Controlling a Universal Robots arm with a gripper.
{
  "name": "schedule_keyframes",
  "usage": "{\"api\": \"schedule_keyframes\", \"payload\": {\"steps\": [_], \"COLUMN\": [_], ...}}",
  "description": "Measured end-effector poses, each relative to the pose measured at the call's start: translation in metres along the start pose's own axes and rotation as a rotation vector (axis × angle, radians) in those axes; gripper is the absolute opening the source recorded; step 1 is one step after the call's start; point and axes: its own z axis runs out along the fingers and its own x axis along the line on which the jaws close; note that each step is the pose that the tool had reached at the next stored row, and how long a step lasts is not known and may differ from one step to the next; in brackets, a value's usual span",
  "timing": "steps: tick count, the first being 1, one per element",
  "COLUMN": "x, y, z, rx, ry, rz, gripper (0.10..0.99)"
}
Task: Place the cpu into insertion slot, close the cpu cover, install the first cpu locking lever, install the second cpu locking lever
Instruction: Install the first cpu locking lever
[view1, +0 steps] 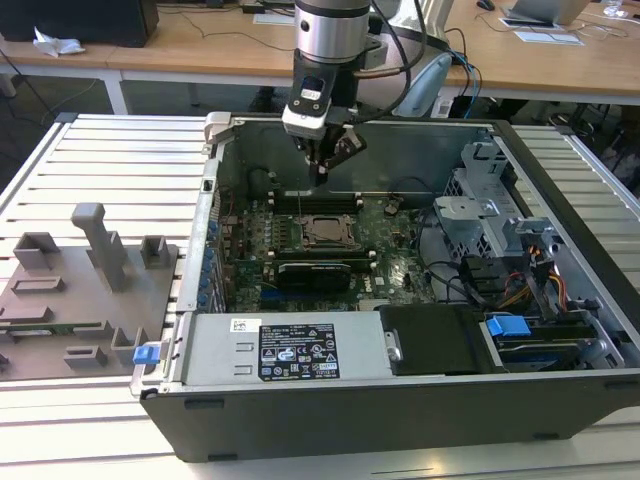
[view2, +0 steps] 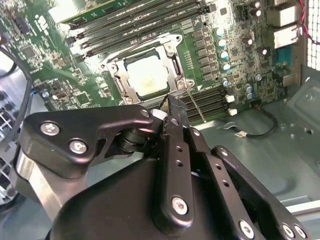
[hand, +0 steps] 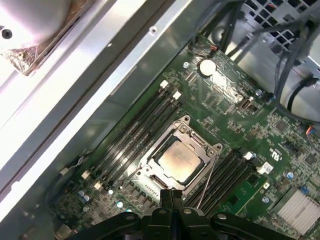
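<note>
The cpu (view1: 325, 231) (view2: 147, 76) (hand: 179, 160), a small silver-grey square, lies in the insertion slot on the green motherboard, and the slot's pin field is hidden beneath it. The cpu cover (view2: 119, 82) (hand: 150, 161) lies flat around the chip as a silvery frame. One thin locking lever (view2: 195, 106) (hand: 208, 182) stands up at an angle from the socket's side. My gripper (view1: 322, 176) (view2: 172, 106) (hand: 172, 194) is shut on nothing and hovers above the board. In the exterior view it hangs just behind the socket, over the memory slots.
The open computer case (view1: 400, 420) rests on a slatted table. Long black memory slots (view1: 312, 200) flank the socket, and a memory module stands in the slots in front of it. A drive cage (view1: 490, 210) with cables stands at the exterior view's right, a grey fixture plate (view1: 80, 290) at its left.
</note>
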Motion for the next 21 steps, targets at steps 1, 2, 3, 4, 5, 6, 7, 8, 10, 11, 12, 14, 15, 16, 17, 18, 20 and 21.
{"api": "schedule_keyframes", "payload": {"steps": [1,2,3,4,5,6,7,8,10,11,12,14,15,16,17,18,20,21], "x": [0.0000,0.0000,0.0000,0.0000,0.0000,0.0000,0.0000,0.0000,0.0000,0.0000,0.0000,0.0000,0.0000,0.0000,0.0000,0.0000,0.0000,0.0000], "y": [0.0000,0.0000,0.0000,0.0000,0.0000,0.0000,0.0000,0.0000,0.0000,0.0000,0.0000,0.0000,0.0000,0.0000,0.0000,0.0000,0.0000,0.0000], "z": [0.0000,0.0000,0.0000,0.0000,0.0000,0.0000,0.0000,0.0000,0.0000,0.0000,0.0000,0.0000,0.0000,0.0000,0.0000,0.0000,0.0000,0.0000], "rx": [0.000,0.000,0.000,0.000,0.000,0.000,0.000,0.000,0.000,0.000,0.000,0.000,0.000,0.000,0.000,0.000,0.000,0.000], "ry": [0.0000,0.0001,0.0001,0.0002,0.0003,0.0003,0.0003,0.0004,0.0005,0.0005,0.0006,0.0007,0.0007,0.0008,0.0008,0.0008,0.0009,0.0009], "rz": [-0.012,-0.038,-0.068,-0.093,-0.125,-0.142,-0.153,-0.172,-0.222,-0.245,-0.263,-0.303,-0.321,-0.331,-0.342,-0.355,-0.384,-0.401], "gripper": [0.106,0.106,0.106,0.106,0.106,0.106,0.106,0.106,0.106,0.106,0.106,0.106,0.106,0.106,0.106,0.106,0.106,0.106]}}
